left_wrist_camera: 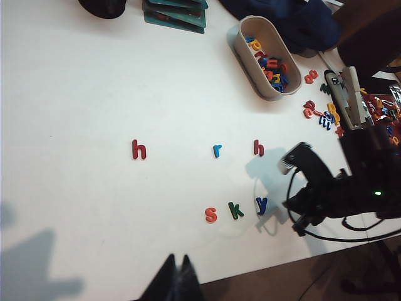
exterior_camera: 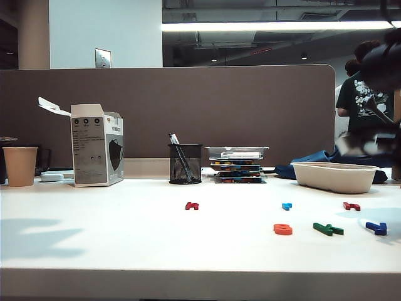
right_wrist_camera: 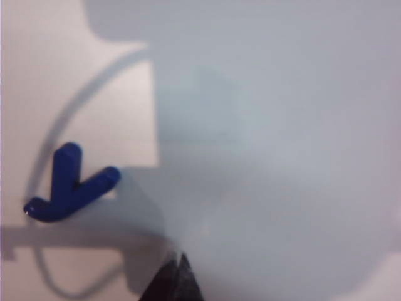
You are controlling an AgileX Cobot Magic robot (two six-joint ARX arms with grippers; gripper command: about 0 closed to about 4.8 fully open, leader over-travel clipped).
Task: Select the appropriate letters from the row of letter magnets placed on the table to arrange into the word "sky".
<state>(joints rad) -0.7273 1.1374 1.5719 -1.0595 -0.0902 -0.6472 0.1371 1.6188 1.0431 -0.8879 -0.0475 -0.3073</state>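
Note:
An orange-red s, a green k and a dark blue y lie side by side near the front edge of the white table. The exterior view shows the same s, k and y. Behind them lie a dark-red h, a light-blue r and a red h. My right gripper is shut and empty, hovering beside the y without touching it. My left gripper is shut and empty over bare table near the front edge.
A white oval tray holding several loose letters stands at the back right, with more letters scattered beside it. A paper cup, an open box, a mesh pen holder and stacked cases line the back.

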